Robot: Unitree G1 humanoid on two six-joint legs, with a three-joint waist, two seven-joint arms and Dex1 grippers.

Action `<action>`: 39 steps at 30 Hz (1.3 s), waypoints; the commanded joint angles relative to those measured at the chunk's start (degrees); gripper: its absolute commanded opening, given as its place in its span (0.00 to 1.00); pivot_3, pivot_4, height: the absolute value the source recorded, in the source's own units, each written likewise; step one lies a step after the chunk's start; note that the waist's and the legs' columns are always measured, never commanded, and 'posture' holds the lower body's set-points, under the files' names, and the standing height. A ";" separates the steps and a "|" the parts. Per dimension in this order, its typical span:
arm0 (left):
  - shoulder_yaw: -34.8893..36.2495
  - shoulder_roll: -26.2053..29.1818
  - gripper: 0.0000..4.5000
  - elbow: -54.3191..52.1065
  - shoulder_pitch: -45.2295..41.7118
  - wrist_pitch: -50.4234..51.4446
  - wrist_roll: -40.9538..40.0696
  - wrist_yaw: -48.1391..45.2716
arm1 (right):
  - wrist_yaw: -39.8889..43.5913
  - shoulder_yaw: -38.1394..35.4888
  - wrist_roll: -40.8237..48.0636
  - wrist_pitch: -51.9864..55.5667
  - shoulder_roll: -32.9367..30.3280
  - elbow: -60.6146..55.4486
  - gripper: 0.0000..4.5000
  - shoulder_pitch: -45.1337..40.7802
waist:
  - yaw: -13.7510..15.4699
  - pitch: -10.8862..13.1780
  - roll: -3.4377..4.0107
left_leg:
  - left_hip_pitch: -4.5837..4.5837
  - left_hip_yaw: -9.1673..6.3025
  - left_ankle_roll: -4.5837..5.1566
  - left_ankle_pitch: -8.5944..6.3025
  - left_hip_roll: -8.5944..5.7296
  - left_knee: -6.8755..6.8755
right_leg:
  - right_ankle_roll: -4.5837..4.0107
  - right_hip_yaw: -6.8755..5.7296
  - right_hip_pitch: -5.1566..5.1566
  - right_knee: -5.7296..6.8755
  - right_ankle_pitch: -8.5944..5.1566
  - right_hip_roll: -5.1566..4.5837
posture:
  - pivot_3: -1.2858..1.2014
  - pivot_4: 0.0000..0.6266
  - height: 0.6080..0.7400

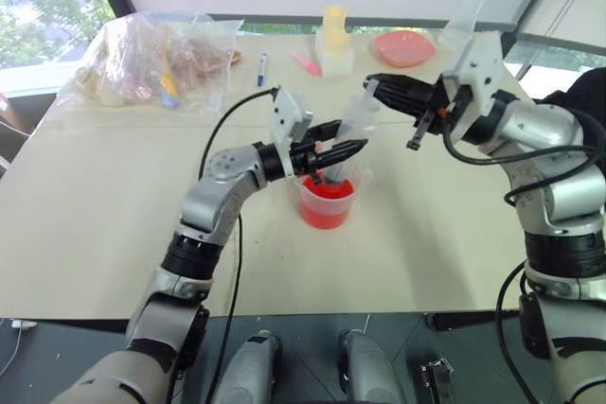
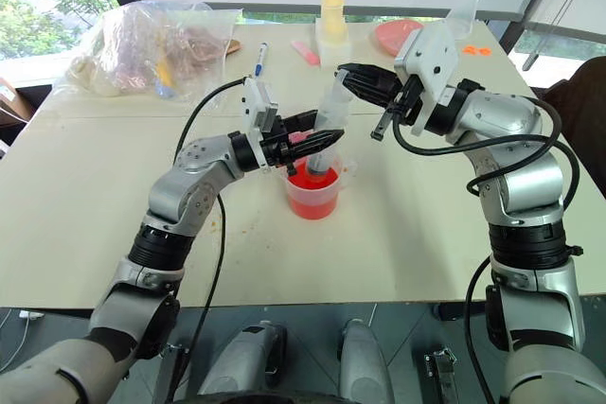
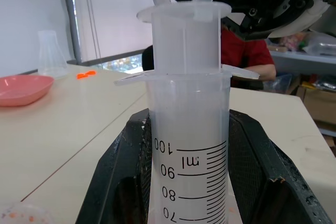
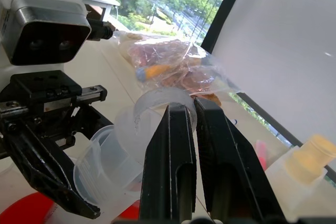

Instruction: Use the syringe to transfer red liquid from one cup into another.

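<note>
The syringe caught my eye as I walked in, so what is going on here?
The left gripper is clamped on the syringe barrel, holding it upright with its lower end in the cup of red liquid on the table. The right gripper is shut on the plunger top. No liquid shows in the visible part of the barrel.
</note>
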 commanded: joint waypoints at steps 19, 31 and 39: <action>4.43 -1.19 0.32 -2.90 -1.87 7.87 -4.58 2.38 | -3.29 -14.84 12.76 9.51 -4.11 -11.03 0.66 5.95 | 0.23 0.00 0.00 | -0.01 -0.06 0.01 -0.01 -0.01 0.00 | 0.00 -0.02 0.02 0.00 0.00 0.00 | 0.52 0.24 1.00; 12.58 1.39 0.32 2.79 -19.98 9.56 -10.63 0.63 | -7.54 -21.49 19.88 14.25 -7.23 -12.52 0.66 10.48 | 0.17 0.00 0.01 | 0.03 0.00 0.03 -0.02 -0.01 0.01 | 0.00 -0.04 0.08 0.00 0.00 0.01 | 0.52 0.24 1.00; 9.76 2.40 0.32 29.47 -27.04 -12.20 2.48 -3.03 | -6.26 -11.63 6.39 -0.71 -4.21 0.65 0.66 1.45 | -0.21 0.00 0.00 | 0.06 0.25 0.03 -0.01 -0.06 0.03 | 0.00 -0.04 0.09 0.01 0.00 0.08 | 0.52 0.24 1.00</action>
